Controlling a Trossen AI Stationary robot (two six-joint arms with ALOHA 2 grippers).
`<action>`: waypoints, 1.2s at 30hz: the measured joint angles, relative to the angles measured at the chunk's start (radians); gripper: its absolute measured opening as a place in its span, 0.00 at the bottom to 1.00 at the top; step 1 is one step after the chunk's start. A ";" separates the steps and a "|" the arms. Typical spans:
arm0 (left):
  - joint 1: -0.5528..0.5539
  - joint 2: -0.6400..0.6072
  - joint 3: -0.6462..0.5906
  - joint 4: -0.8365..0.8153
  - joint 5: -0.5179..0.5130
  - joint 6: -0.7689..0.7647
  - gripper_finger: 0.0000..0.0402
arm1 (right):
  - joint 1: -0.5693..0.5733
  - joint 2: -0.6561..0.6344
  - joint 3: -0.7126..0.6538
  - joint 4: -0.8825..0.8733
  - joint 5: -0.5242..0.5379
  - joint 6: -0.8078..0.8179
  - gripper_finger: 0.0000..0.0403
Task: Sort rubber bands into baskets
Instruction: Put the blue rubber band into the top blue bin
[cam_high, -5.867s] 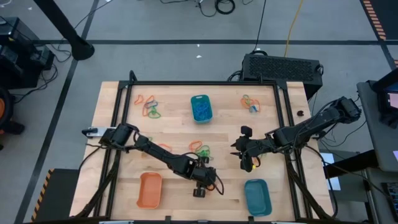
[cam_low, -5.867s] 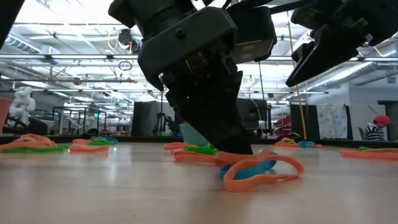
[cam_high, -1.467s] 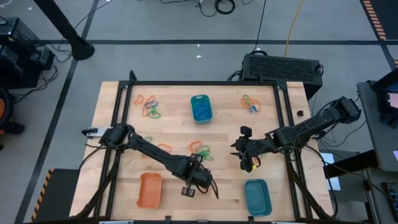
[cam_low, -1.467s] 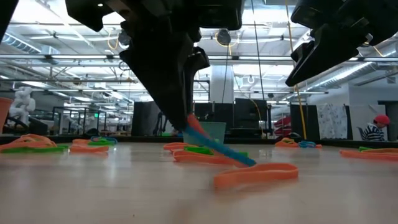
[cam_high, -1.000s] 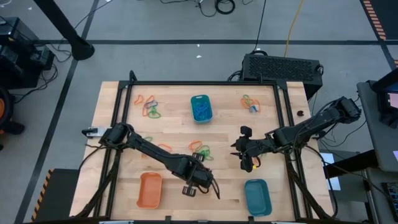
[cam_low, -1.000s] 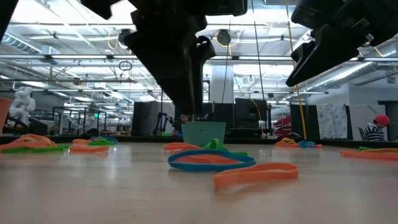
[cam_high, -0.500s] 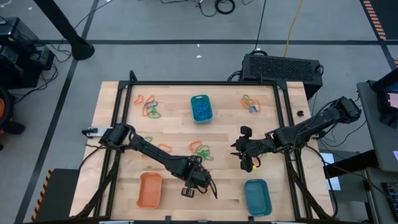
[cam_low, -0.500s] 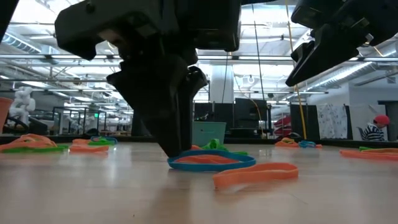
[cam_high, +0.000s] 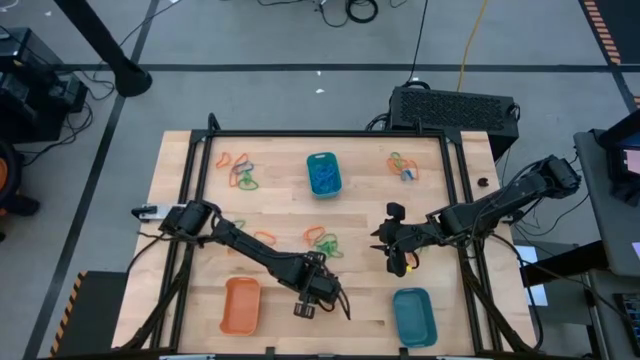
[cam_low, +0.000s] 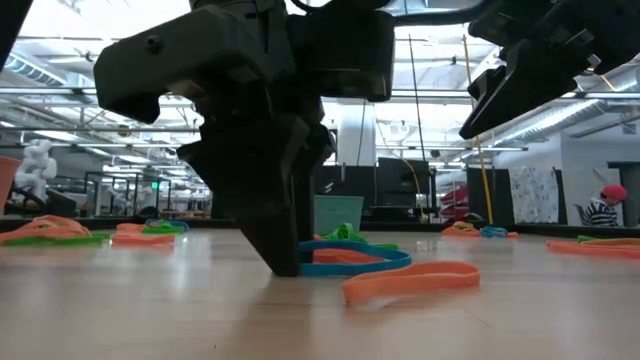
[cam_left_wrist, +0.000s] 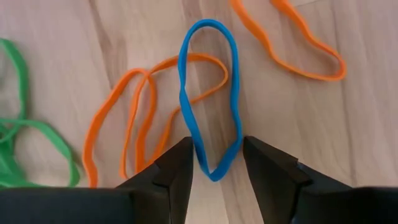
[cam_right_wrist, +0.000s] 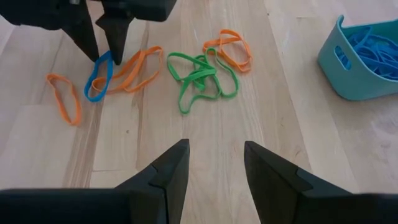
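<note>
At the counter's (cam_high: 190, 170) six o'clock edge, between the orange basket (cam_high: 241, 305) and a teal basket (cam_high: 414, 316), the left gripper (cam_left_wrist: 216, 163) straddles a blue rubber band (cam_left_wrist: 208, 93), fingers (cam_left_wrist: 177, 163) parted, nothing pinched yet; closing and lifting seems next. The right gripper (cam_right_wrist: 214, 163) waits at four o'clock, fingers apart and empty.

- Left gripper (cam_left_wrist: 216, 155): at about 6 o'clock on the table, tips down at the surface, fingers parted.
- Right gripper (cam_right_wrist: 214, 165): at about 3 o'clock, raised, fingers apart.
</note>
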 joint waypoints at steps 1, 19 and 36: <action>0.000 0.000 0.000 -0.001 0.000 0.000 0.37 | 0.000 0.000 0.000 0.000 0.000 -0.003 0.36; 0.026 -0.184 0.079 -0.252 -0.311 0.115 0.01 | 0.000 0.000 0.000 -0.005 0.000 -0.007 0.36; 0.562 -0.350 -0.060 -0.180 -0.263 0.354 0.00 | 0.000 0.000 0.000 0.000 0.003 -0.023 0.36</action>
